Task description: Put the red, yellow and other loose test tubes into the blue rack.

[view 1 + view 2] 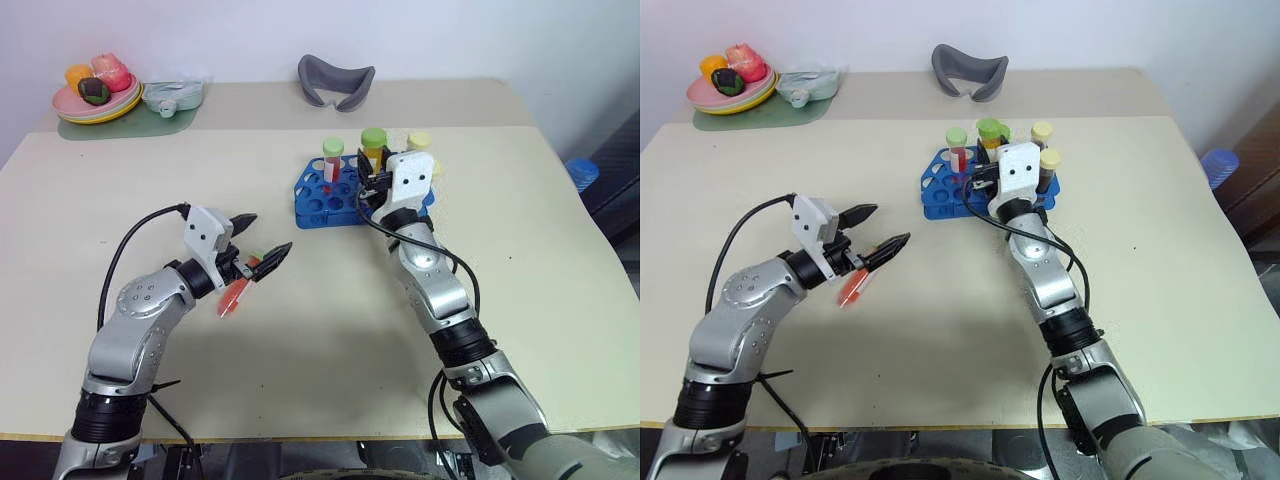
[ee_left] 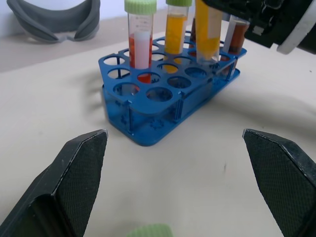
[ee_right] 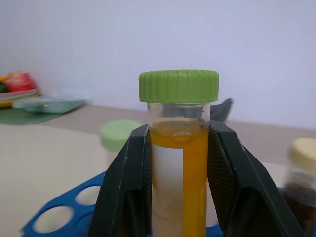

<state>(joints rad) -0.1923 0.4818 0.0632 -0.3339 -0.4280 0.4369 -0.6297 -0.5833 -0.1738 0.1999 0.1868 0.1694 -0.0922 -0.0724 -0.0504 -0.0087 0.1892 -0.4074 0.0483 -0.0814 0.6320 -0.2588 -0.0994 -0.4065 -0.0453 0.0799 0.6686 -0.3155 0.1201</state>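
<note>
While upright, yellow tube (image 3: 178, 163) (pincer-clamped (image 3: 178, 197)).

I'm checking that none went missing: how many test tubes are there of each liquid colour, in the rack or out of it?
Red tubes: 2, one racked, one lying loose
Yellow-orange tubes: 2
Dark-brown tubes: 2
Total: 6
</note>
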